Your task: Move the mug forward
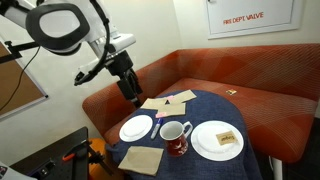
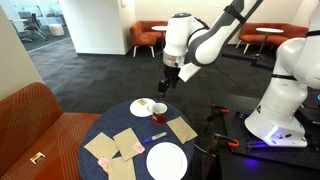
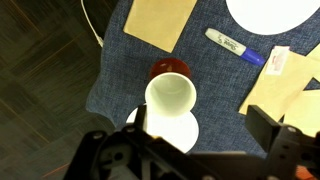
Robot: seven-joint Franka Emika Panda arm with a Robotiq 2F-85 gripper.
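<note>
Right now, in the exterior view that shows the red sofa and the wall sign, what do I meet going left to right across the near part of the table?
In an exterior view: empty white plate → dark red mug → white plate with a brownish item. The tan napkin lies in front of the empty plate, within its span, so it is left out.

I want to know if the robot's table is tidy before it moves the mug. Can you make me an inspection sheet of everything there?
Surface: round table covered by a dark blue cloth.
Job's things: dark red mug, upright between two plates, not held.
Clutter: empty white plate; plate with a small tan paper card; brown napkins; marker.
Grippers: gripper above the table, jaws open, not touching the mug.
Cables: white cable on the carpet beside the table.
Surroundings: orange couch; wall sign; the robot's own white base.
</note>
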